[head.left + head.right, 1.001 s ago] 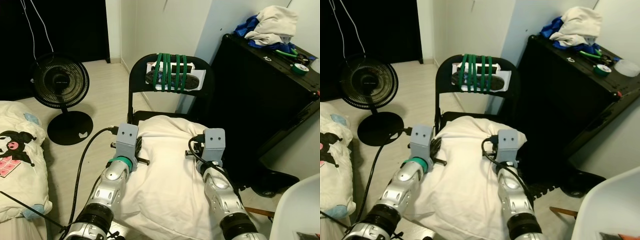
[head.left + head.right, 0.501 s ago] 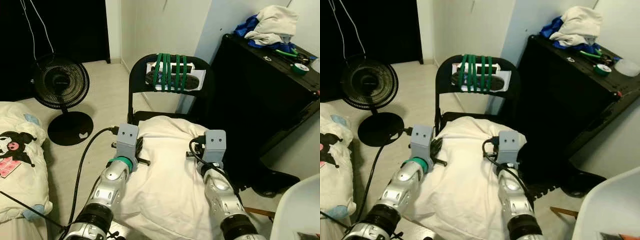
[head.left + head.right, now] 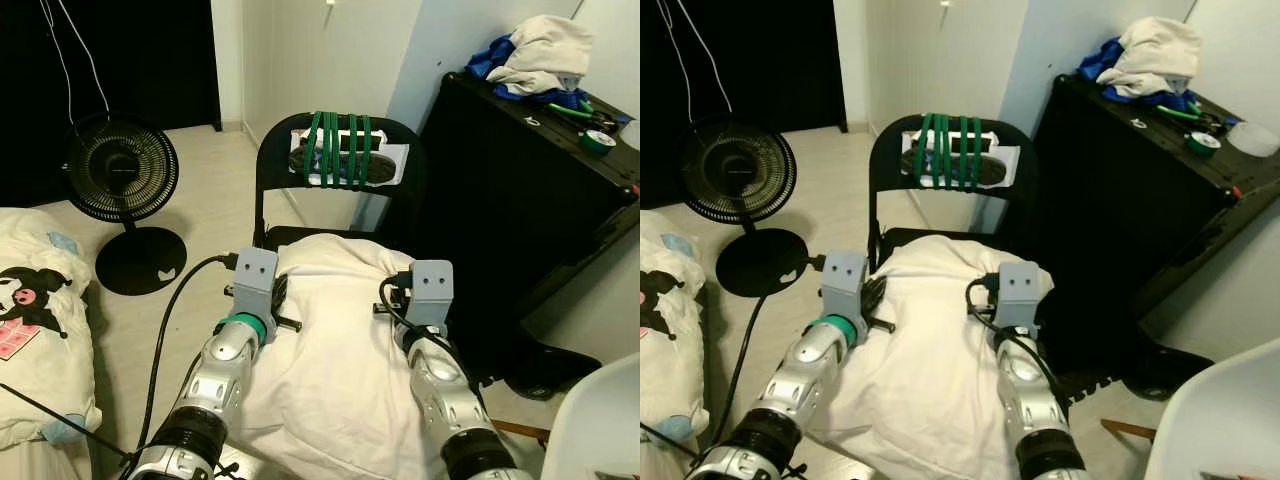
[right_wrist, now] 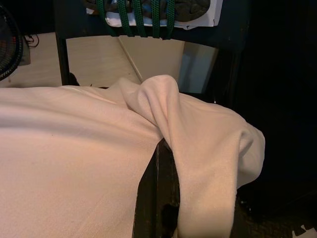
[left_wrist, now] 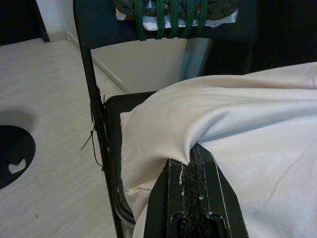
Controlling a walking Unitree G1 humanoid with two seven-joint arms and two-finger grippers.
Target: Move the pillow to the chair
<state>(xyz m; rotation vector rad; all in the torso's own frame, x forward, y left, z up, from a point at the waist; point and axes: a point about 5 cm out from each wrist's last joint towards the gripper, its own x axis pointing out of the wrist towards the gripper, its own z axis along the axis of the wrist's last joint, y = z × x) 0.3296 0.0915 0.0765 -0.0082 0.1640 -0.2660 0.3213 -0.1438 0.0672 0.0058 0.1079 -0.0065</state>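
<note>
A cream pillow (image 3: 335,340) hangs between my two arms, its far end lying over the seat of a black folding chair (image 3: 268,170). Green bands (image 3: 338,148) are wound round the chair's backrest. My left gripper (image 5: 192,153) is shut on the pillow's left edge, with fabric bunched at its fingertips. On the right edge, my right gripper (image 4: 161,146) is also shut on the pillow, and a fold of cloth drapes over its fingers. The chair seat (image 5: 113,106) shows beside the pillow's corner in the left wrist view.
A black standing fan (image 3: 118,165) is on the floor to the left. A black cabinet (image 3: 520,200) with clothes (image 3: 540,50) on top stands right of the chair. Printed bedding (image 3: 30,310) lies at the near left, a white curved object (image 3: 600,420) at the near right.
The whole picture has shifted slightly, so the camera moved. Both grippers keep their hold and the pillow's far end stays over the seat.
</note>
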